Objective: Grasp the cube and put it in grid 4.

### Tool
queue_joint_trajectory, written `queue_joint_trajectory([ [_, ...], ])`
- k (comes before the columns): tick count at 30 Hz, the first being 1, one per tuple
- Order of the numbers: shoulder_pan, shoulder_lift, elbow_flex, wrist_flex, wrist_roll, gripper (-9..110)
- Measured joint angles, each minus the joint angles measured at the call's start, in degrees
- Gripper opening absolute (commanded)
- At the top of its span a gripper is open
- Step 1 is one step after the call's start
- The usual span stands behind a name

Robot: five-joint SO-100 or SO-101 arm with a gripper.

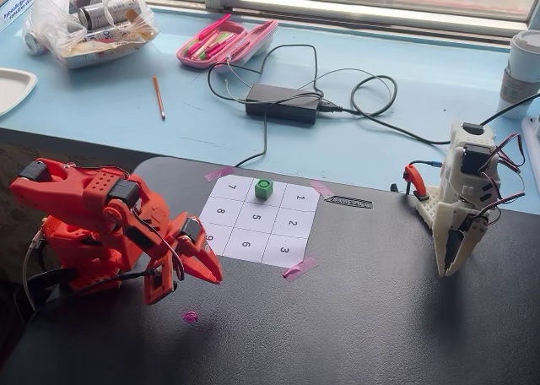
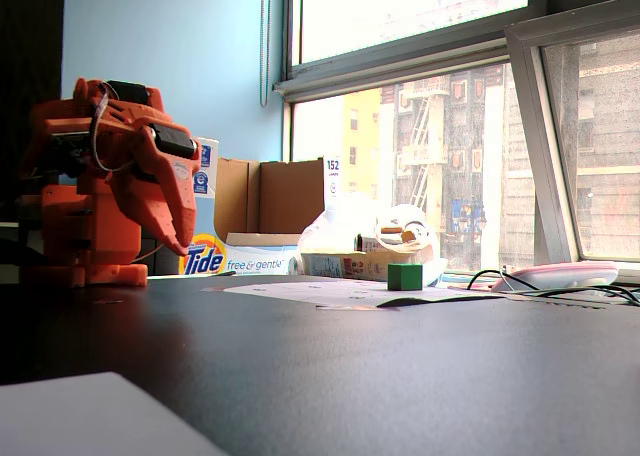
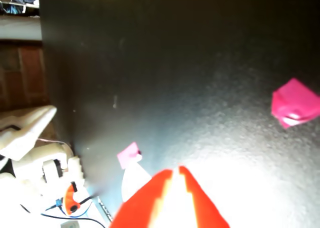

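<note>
Daylight from the window (image 2: pixel 420 126) behind the table (image 1: pixel 380 317), I see it blown out | low fixed view backlit, foreground below the window soft | wrist view blurred, white glare around the gripper (image 3: pixel 175 170) | shadows faint near the window.

**A makeshift hobby bench by a city window**

This looks like a home or office desk turned robot workspace. A black mat (image 1: pixel 354 317) covers the lower frame, on a blue tabletop (image 1: pixel 422 89) under a window. At the top lie a pink pencil case (image 1: pixel 226 41), a power brick (image 1: pixel 283 103) with tangled cables, and a bag of groceries (image 1: pixel 89 18) upper left. The low fixed view shows a Tide box (image 2: pixel 205 254), cardboard boxes (image 2: pixel 270 194) and apartment buildings (image 2: pixel 440 176) outside.
</note>
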Motion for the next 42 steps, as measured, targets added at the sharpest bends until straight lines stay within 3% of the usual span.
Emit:
queue_joint_trajectory([
  [8, 0.18, 3.96, 0.53, 12.66, 4.57, 0],
  [14, 0.26, 4.31, 0.53, 13.36, 8.61, 0],
  [42, 0.35, 4.31, 0.53, 13.54, 9.05, 0],
])
